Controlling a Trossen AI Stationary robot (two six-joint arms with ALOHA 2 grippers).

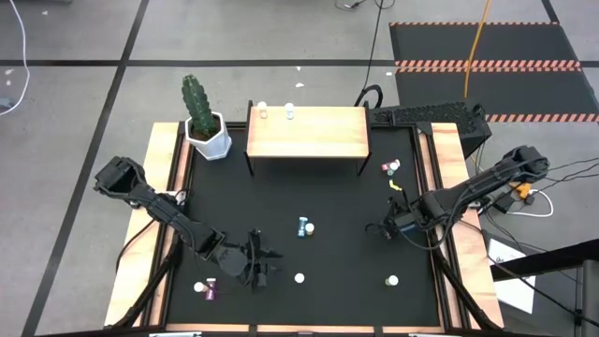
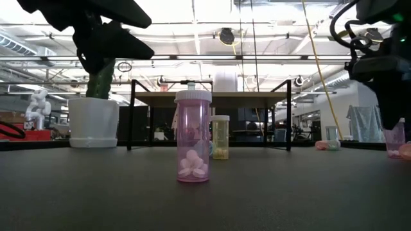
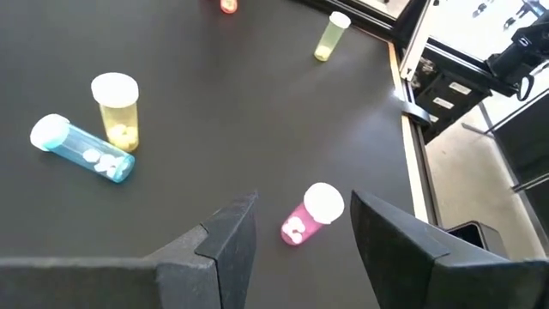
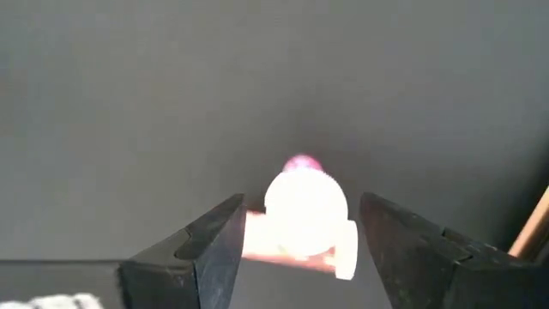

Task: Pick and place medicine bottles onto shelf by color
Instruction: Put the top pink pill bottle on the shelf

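Note:
My left gripper (image 3: 302,202) is open and hangs low over the table's near left part (image 1: 257,262). An upright pink bottle (image 3: 309,219) with a white cap stands on the mat just beyond its fingertips. My right gripper (image 4: 300,210) is open and points down at the table's right side (image 1: 387,226). Its fingers flank the white cap of an upright pink bottle (image 4: 305,204) without touching it. A second pinkish bottle (image 4: 292,245) lies beside that one. The wooden shelf (image 1: 307,131) stands at the far middle with two small bottles (image 1: 276,112) on its far edge.
A yellow bottle (image 3: 116,110) stands and a blue one (image 3: 81,150) lies at the mat's middle. More bottles lie near the right rail (image 1: 391,168), the near right (image 1: 391,280) and the near left (image 1: 204,288). A potted cactus (image 1: 204,122) stands at the far left.

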